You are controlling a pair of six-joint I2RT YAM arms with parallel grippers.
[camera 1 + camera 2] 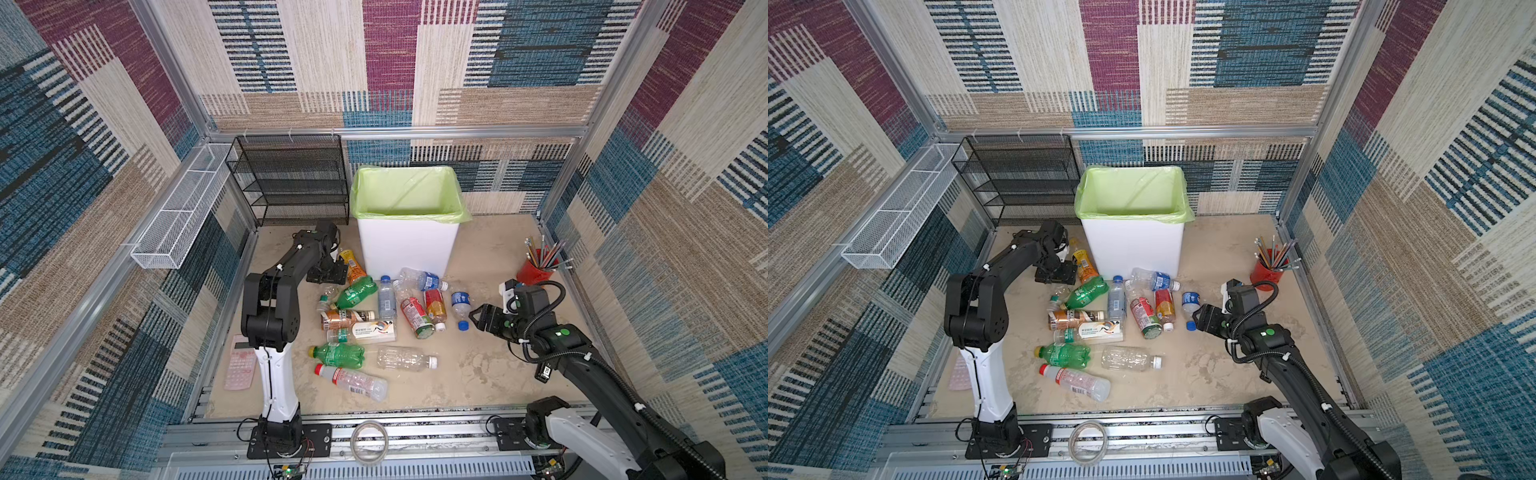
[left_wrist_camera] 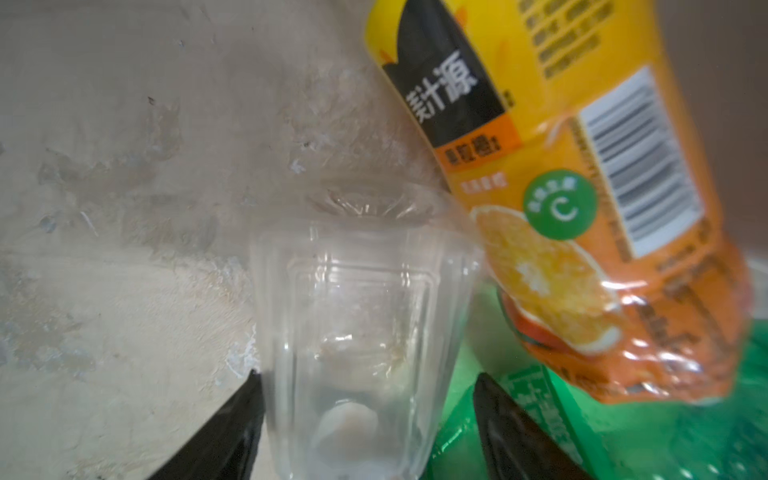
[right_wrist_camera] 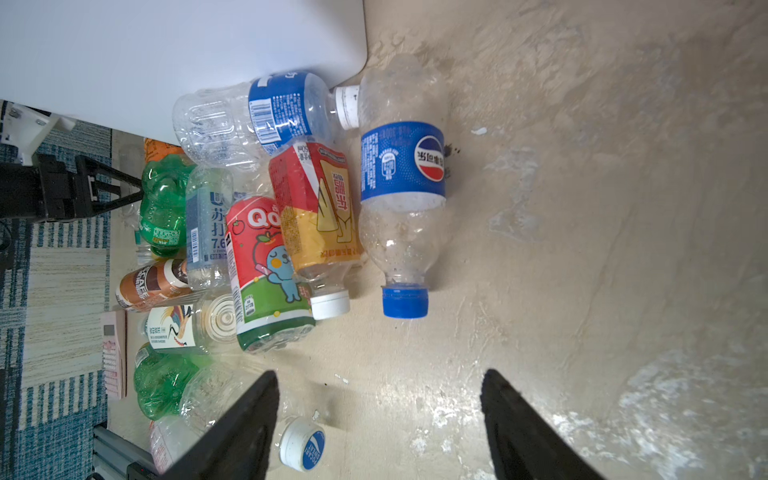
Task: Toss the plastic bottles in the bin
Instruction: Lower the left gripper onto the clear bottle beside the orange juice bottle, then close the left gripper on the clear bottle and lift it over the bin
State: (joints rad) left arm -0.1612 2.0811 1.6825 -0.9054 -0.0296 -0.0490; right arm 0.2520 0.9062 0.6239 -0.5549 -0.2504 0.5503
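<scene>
— Are the two arms alike?
— Mostly: the left arm (image 1: 274, 374) has a white lower link, black joints, a thin black cable under white ties.
— The right arm (image 1: 582, 361)?
— Black, ribbed conduit, green round stickers, a barcode tag; the right gripper (image 3: 380, 371) has black wedge fingers.

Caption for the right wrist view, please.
Open right gripper faces a blue-capped bottle lying on the table next to the bottle pile beside the white bin.
</scene>
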